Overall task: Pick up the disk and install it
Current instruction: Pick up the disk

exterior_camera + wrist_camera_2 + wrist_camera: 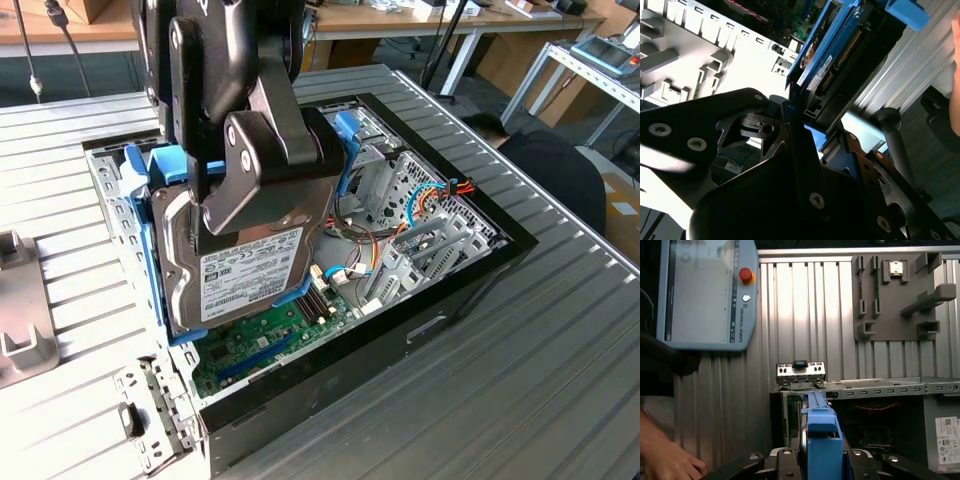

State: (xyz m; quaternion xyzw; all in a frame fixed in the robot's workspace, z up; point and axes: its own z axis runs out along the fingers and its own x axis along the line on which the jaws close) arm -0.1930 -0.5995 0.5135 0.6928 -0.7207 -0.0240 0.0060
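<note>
Now the gripper (255, 185) is closed tight on the disk (250, 282) over the case (400, 345); it probably needs lining up.

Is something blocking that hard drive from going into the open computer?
Nothing visible does. The gripper clamps the disk, tilted over the open case; the spot directly beneath it is hidden.

ribbed aluminium table (560, 330), wooden workbenches (370, 20) behind
</note>
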